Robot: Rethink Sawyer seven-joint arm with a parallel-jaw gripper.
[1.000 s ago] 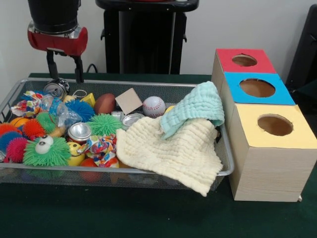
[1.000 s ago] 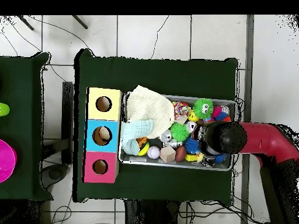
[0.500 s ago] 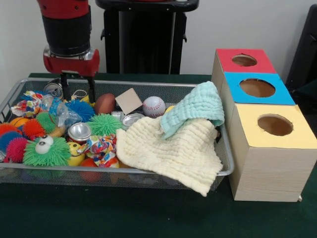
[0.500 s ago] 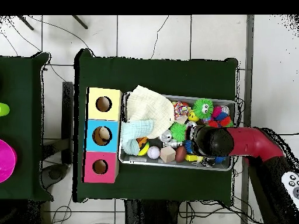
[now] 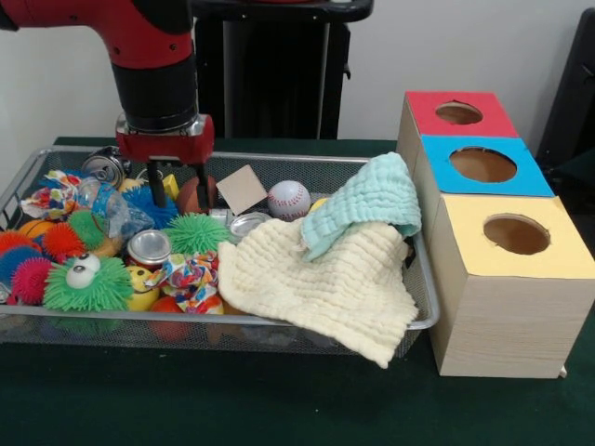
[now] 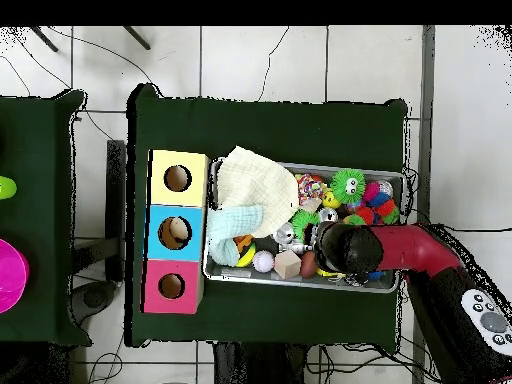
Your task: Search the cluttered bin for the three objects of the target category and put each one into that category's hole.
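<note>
The silver wire-mesh basket (image 5: 420,321) is full of clutter; it also shows in the overhead view (image 6: 300,284). My gripper (image 5: 179,192) is open and empty, low in the basket's back part. Its fingers (image 5: 158,190) straddle the left end of a brown football (image 5: 191,197), beside a blue spiky ball (image 5: 139,202). In the overhead view the arm's head (image 6: 342,248) hides the gripper. A small yellow toy with orange marks (image 5: 140,282), perhaps the duckling, lies half buried at the front. The red-faced box's hole (image 5: 458,112) is at the far right, also seen from overhead (image 6: 171,286).
A cream cloth (image 5: 321,283) and a mint cloth (image 5: 367,204) cover the basket's right half. A baseball (image 5: 289,199), a wooden block (image 5: 242,189), cans (image 5: 149,248), patterned fabric pieces (image 5: 191,274) and spiky balls (image 5: 88,283) fill the rest. A blue box adjoins the red one, and a yellow box the blue one.
The arm has moved right in the front view and come down into the basket, from above the can at the back left to the football. The gripper stays open.
</note>
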